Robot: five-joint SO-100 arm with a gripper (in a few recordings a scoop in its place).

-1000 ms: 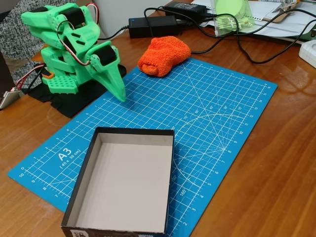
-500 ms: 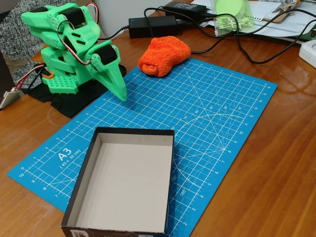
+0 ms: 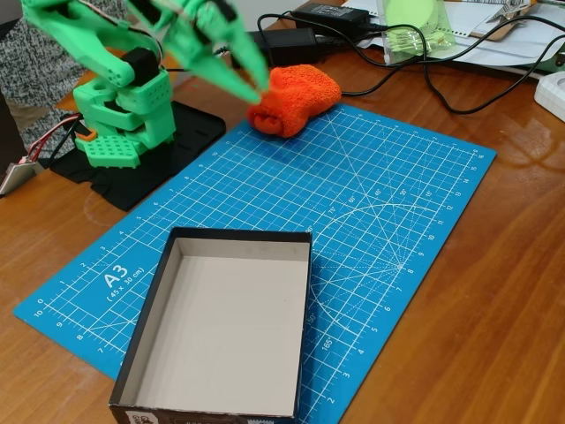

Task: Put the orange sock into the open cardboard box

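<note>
The orange sock [image 3: 298, 95] lies as a fuzzy bundle on the far edge of the blue cutting mat [image 3: 388, 203]. My green gripper [image 3: 259, 88] is raised and reaches in from the left, its tips right at the sock's left end. The two fingers look slightly parted and hold nothing; motion blurs them. The open cardboard box [image 3: 238, 236], with dark walls and a pale inside, sits on the near part of the mat with nothing in it. It is well in front of the sock.
The arm's green base [image 3: 119, 124] stands at the left on a black plate. Behind the sock lie a black power adapter [image 3: 287, 40] and looping black cables [image 3: 424, 79]. Papers and a green-tinted clear object [image 3: 415, 26] are at the back right.
The arm has lifted from its folded pose on the mat and swung up and right, so the gripper tips now sit at the sock. The sock and box have not moved.
</note>
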